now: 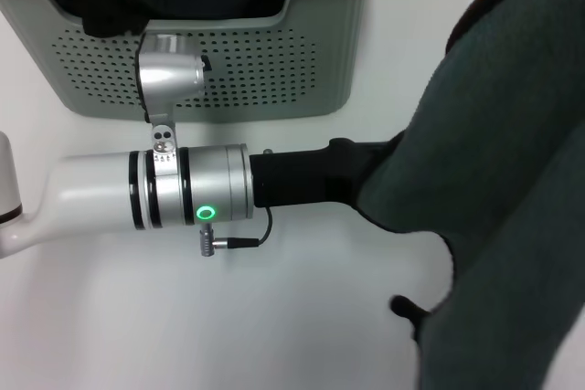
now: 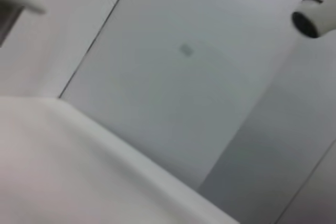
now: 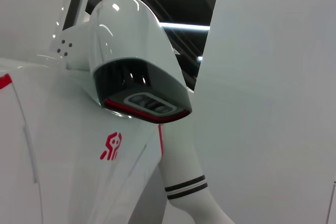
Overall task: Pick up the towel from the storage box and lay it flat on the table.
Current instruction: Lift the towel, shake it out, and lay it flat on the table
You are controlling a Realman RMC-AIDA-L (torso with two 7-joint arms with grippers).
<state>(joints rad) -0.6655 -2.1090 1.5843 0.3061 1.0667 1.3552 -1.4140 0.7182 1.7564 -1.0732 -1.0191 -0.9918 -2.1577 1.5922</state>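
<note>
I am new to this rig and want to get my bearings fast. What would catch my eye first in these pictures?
The big dark grey-green towel fills the right side of the head view, hanging above the white table. The left arm lies across the middle, its black end reaching to the towel's edge, where the left gripper is hidden. Behind it stands the pale green storage box with something dark inside; the right wrist view shows the robot's head.

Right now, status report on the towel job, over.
Left gripper reaches under raised towel, fingers hidden. Towel out of storage box, above table. Right gripper unseen.
</note>
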